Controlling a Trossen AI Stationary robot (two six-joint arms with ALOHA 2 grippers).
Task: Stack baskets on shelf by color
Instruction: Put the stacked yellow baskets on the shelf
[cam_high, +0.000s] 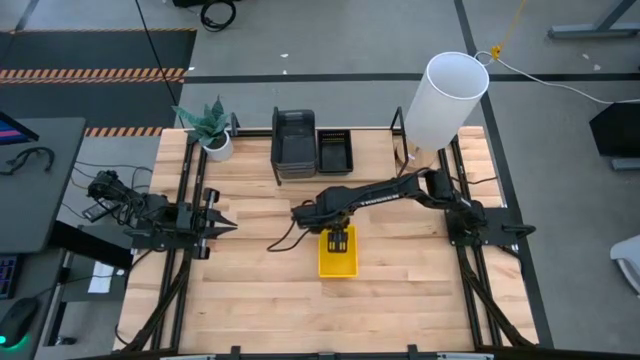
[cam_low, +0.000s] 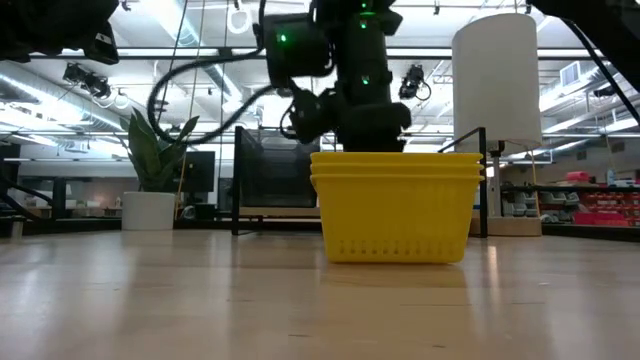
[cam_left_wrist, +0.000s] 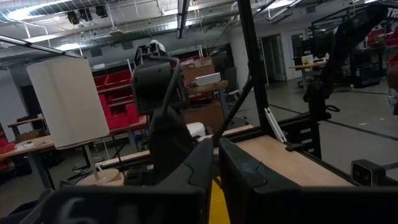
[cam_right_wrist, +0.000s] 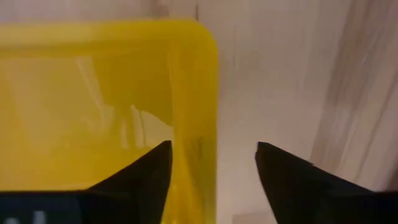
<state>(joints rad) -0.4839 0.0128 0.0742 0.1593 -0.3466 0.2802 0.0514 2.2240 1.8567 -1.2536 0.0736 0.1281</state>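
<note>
High view: the wooden table fills the centre of the frame. At upper centre the shelf carries a dark grey basket beside a black basket. At centre, stacked yellow baskets sit under the right gripper, fingers spread astride one wall. At left, the left gripper waits, closed.
</note>
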